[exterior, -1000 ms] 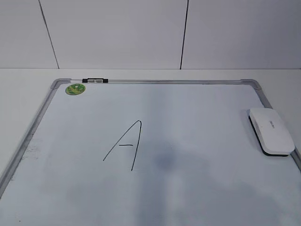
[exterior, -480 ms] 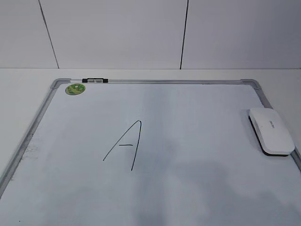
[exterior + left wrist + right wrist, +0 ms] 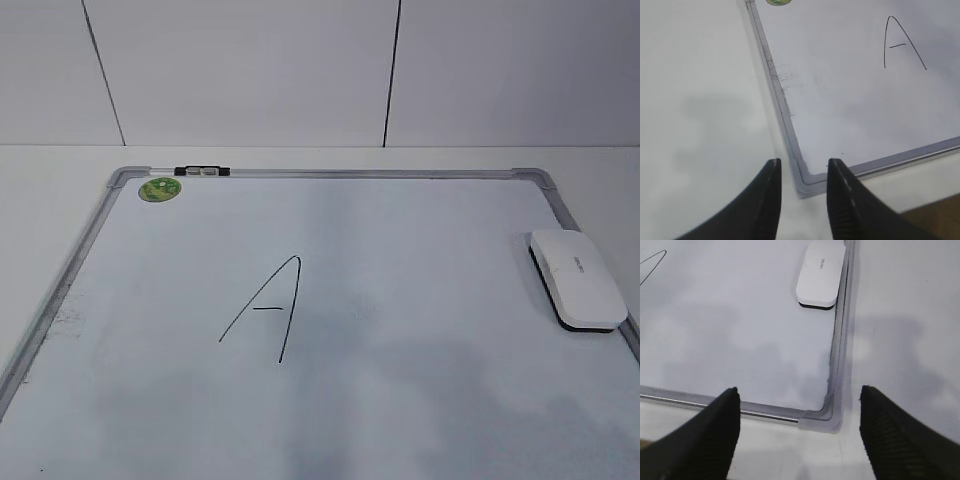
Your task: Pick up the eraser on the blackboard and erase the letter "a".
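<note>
The blackboard [image 3: 420,240] is a white dry-erase board with a silver-grey frame lying flat on the table. The white eraser [image 3: 578,278] rests on its right edge, dark felt down. It also shows in the right wrist view [image 3: 821,274]. No lowercase "a" shows in any view. Only a tall capital "A" [image 3: 268,308] is drawn left of centre. My left gripper [image 3: 803,167] is open and empty above the board's near left corner. My right gripper [image 3: 799,395] is wide open and empty above the near right corner, well short of the eraser. Neither gripper appears in the exterior view.
A round green sticker [image 3: 160,189] and a small black-and-white clip [image 3: 202,171] sit at the board's far left corner. Dark smudges [image 3: 785,77] mark the left edge. A tiled wall stands behind. The table's front edge [image 3: 935,220] lies just past the board.
The dark shadow on the board right of the "A" has faded and drawn back toward the near edge. The eraser and the "A" have not moved.
</note>
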Robot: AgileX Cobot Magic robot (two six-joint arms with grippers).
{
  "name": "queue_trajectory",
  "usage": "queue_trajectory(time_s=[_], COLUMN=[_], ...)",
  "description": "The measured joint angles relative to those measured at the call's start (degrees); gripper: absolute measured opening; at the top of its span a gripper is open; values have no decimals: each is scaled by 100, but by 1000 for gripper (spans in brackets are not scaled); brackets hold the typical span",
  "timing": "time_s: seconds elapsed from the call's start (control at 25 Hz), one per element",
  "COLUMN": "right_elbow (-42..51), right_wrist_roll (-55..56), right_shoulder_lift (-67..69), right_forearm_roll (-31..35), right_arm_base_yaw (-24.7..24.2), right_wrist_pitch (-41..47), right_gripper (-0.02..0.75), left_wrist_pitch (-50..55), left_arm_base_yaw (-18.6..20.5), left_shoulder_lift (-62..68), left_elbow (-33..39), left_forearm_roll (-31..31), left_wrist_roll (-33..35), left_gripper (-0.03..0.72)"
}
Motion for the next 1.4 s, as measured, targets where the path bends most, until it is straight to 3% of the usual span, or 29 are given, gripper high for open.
queue_trajectory(time_s=[1.4], right_elbow=[0], right_wrist_roll=[0], right_shoulder_lift=[-498], right_forearm_roll=[-10], right_arm_base_yaw=[0], right_wrist_pitch=[-24], right_gripper=[593], left_wrist_pitch=[-96], left_arm_base_yaw=[0], left_shoulder_lift=[-445], left_elbow=[13], left_forearm_roll=[13], left_wrist_roll=[0], left_gripper=[235])
